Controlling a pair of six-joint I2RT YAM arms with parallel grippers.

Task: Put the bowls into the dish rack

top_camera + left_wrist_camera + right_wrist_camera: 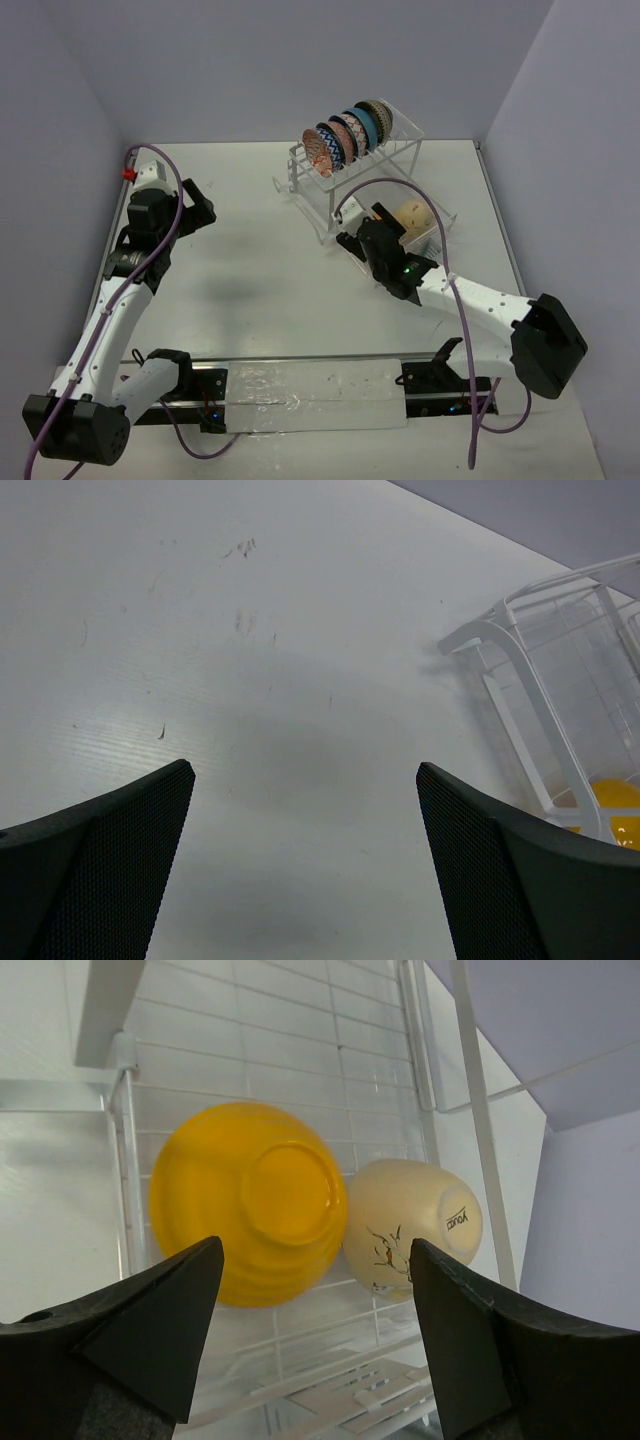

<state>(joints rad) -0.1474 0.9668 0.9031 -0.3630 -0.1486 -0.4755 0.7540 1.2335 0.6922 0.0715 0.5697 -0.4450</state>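
Observation:
The white wire dish rack stands at the back of the table. Several patterned bowls stand on edge in its top slots. On its lower tier lie an orange-yellow bowl and a cream bowl, both upside down; the cream one shows from above. My right gripper is open and empty at the rack's front, just short of these two bowls. My left gripper is open and empty over bare table at the left. The rack's corner shows in the left wrist view.
The white table has grey walls on three sides. A clear plastic strip lies between the arm bases at the near edge. The right arm's purple cable loops beside the rack front.

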